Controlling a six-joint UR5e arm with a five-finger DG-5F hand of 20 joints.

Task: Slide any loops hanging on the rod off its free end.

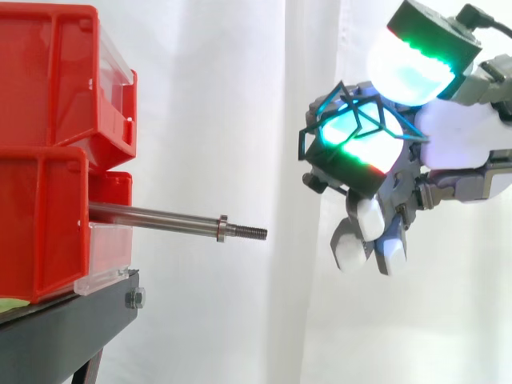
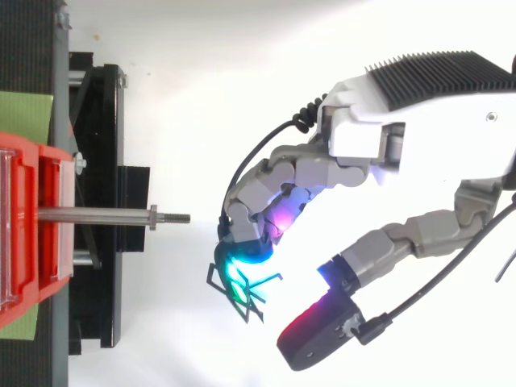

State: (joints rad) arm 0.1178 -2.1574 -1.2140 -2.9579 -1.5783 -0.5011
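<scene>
A steel rod sticks out level from the red bins, and its threaded free end points right with nothing hanging on it. From above, the rod is bare along its whole length. My hand hovers to the right of the free end and a little higher, apart from the rod. Its fingers are curled. A dark wire loop of angular shape is hooked round one glowing fingertip. In the top view the loop hangs just below that fingertip, right of the rod's tip.
Two stacked red bins sit on a black stand at the left. A white curtain forms the background. A green pad lies on the stand beside the bins.
</scene>
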